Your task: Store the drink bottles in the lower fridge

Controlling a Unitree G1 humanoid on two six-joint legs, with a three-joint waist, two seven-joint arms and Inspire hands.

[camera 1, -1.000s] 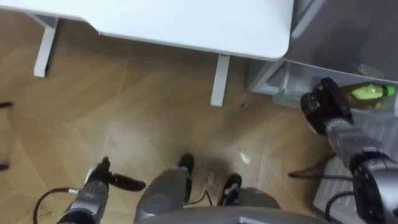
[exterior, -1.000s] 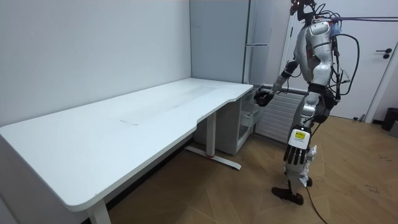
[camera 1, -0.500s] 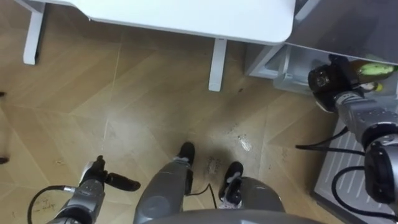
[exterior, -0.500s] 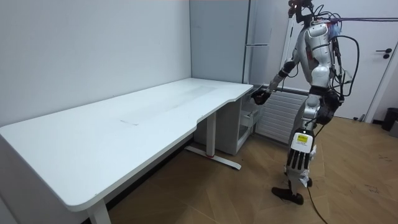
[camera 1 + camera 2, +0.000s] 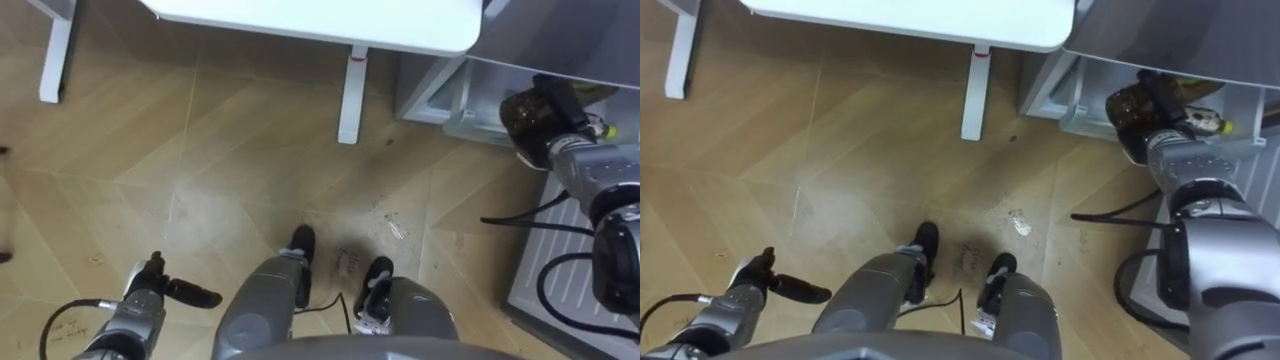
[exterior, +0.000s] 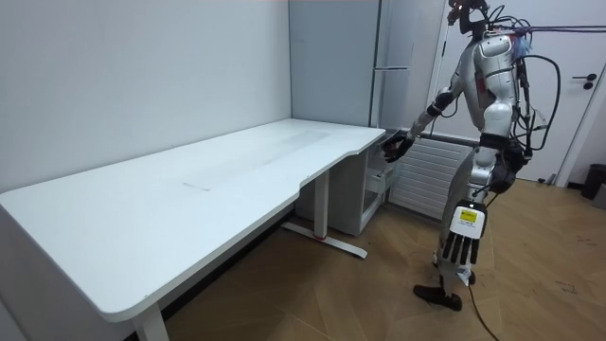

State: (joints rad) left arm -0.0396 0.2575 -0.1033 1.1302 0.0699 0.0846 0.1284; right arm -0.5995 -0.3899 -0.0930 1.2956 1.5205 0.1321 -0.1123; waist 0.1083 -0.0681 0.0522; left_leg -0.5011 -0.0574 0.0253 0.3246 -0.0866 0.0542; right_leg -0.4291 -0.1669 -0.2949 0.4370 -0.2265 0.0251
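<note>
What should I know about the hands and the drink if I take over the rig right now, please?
Left hand: open, empty, low at the robot's side.
Right hand: reaching into the grey fridge's open lower compartment, against the plastic bottle of yellowish drink; grip unreadable.
Done: bottle is at the compartment.
Left: confirm it rests inside, withdraw, probably shut the fridge.

The two eye views look steeply down from the robot's head onto the floor (image 5: 200, 180), with the desk (image 5: 330, 25) and its rounded corner at the top edge and the lower fridge (image 5: 445, 105) at upper right. The room view stands well off past the desk's far end, sharing that corner and, seemingly, the fridge.
</note>
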